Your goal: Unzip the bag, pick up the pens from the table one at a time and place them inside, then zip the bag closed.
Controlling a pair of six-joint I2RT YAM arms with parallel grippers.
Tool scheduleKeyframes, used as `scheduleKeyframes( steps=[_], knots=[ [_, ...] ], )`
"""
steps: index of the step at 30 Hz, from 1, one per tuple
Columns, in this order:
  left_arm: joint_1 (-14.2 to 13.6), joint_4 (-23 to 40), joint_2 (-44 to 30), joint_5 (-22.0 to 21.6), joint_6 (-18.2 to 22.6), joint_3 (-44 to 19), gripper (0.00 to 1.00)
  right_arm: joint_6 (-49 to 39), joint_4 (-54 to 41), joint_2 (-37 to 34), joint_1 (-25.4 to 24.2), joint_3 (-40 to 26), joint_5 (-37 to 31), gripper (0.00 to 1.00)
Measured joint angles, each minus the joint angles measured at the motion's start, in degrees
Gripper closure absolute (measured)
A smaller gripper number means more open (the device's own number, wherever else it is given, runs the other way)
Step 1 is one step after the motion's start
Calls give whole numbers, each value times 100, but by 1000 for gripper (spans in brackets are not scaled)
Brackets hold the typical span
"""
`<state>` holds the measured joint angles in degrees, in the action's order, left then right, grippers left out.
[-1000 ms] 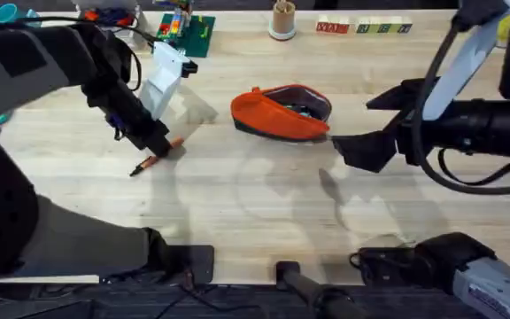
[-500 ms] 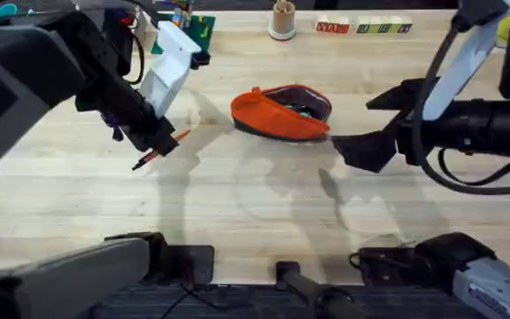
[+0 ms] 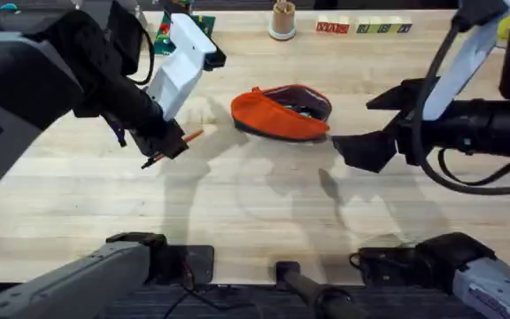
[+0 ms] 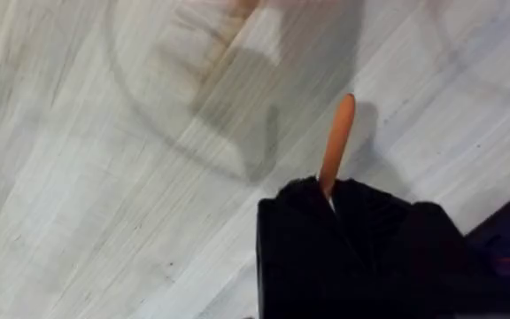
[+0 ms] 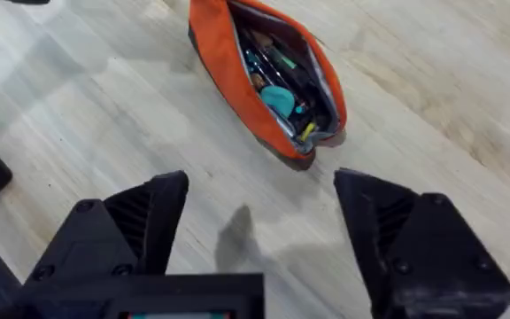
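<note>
Now | left gripper point(image 3: 168, 148): black fingers clamped on slim orange pen point(image 3: 190, 136), dark tip poking out opposite side, lifted off pale grained plank table point(image 3: 255, 213) | bag point(image 3: 282, 112): soft orange fabric pouch, zipper gaping, well apart from left gripper | right gripper point(image 5: 259, 217): black jaws spread wide, empty, bag just ahead.

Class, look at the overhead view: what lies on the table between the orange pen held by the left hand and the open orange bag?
Nothing: between the orange pen and the bag, the overhead view shows bare table.
</note>
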<state>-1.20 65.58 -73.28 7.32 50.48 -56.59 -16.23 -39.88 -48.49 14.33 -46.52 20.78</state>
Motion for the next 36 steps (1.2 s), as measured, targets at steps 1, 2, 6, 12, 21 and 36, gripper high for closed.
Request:
scheduleKeyframes(
  steps=[1, 2, 6, 12, 21, 36],
  knots=[
    [-33, 63, 0, 18, -2, -35, 959, 0, -2, -2, 0, 0, 0, 3],
    [-64, 105, 0, 31, -7, -81, 959, 0, -1, 0, 0, 0, -1, 3],
    [-196, 357, 0, 60, -11, -484, 959, 0, -1, -2, 0, 0, -2, 3],
    [-361, 580, 0, 61, -11, -1191, 959, 0, -1, -2, 0, 0, -2, 3],
    [-726, 803, -249, -23, 202, -2090, 959, 0, 0, -2, 0, 0, -2, 3],
    [-1378, 1137, -1961, -161, 1462, -4058, 959, 0, -2, -2, 0, 0, 0, 4]
  ],
)
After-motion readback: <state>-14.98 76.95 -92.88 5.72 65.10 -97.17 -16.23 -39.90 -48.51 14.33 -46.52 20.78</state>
